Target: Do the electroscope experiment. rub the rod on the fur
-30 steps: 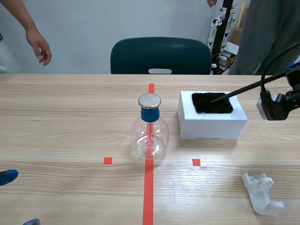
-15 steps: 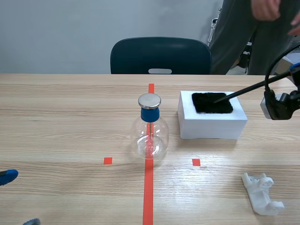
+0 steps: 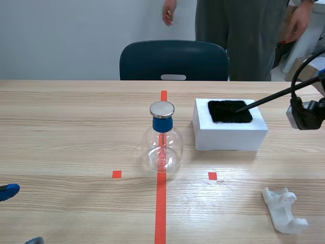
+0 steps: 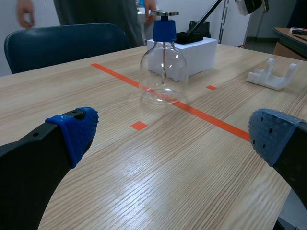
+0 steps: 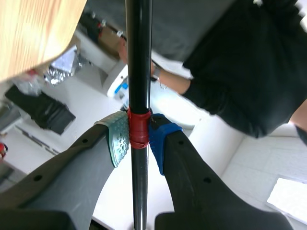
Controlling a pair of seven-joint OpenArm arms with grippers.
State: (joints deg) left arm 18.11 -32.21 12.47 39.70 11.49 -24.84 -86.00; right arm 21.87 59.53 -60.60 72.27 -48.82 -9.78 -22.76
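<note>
Rubbing is in hand: the rod (image 3: 264,99) is clamped in the right jaws, tip on the fur (image 3: 226,113) at two o'clock from the flask (image 3: 162,147). Back-and-forth strokes are called for next. Left jaws are spread wide.

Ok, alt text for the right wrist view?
The right gripper is shut on a black rod, its pads clamping a red band on the rod. Behind are a person in dark clothing and a corner of the wooden table.
</note>
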